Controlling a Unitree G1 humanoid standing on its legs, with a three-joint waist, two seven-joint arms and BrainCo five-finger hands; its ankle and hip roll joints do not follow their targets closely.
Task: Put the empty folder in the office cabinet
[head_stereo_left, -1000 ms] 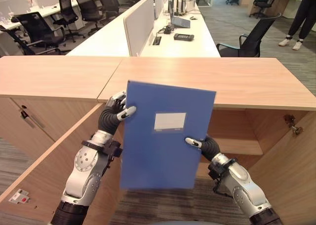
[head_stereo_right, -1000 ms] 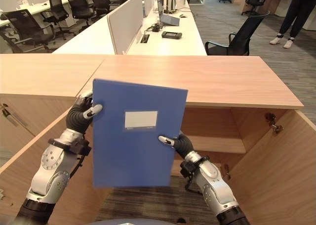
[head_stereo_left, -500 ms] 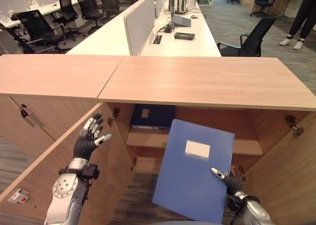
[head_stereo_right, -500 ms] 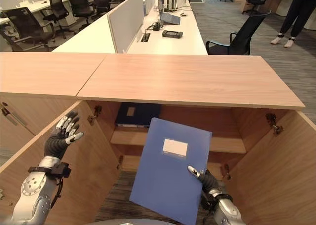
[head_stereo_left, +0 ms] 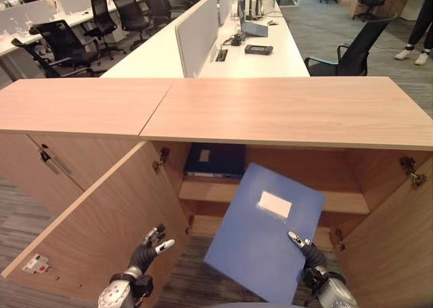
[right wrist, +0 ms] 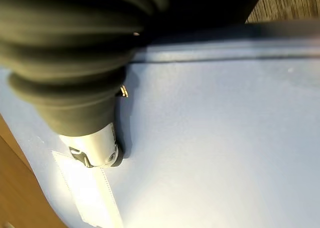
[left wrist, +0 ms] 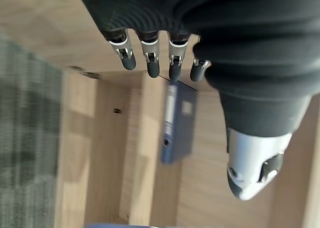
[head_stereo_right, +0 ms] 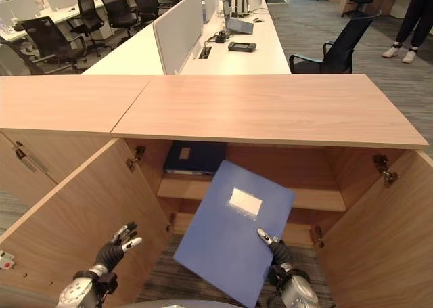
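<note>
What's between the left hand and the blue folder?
Nothing but bare carpet: in the left eye view the left hand hangs apart from the blue folder.

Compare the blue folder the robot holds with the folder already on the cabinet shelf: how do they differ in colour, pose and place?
The held folder is lighter blue; the shelf folder is dark navy. The held folder is tilted in front of the open cabinet, pinched by the right hand; the shelf folder lies flat on the upper shelf, untouched. The left hand hangs open, apart from both. Both folders carry a pale label.
</note>
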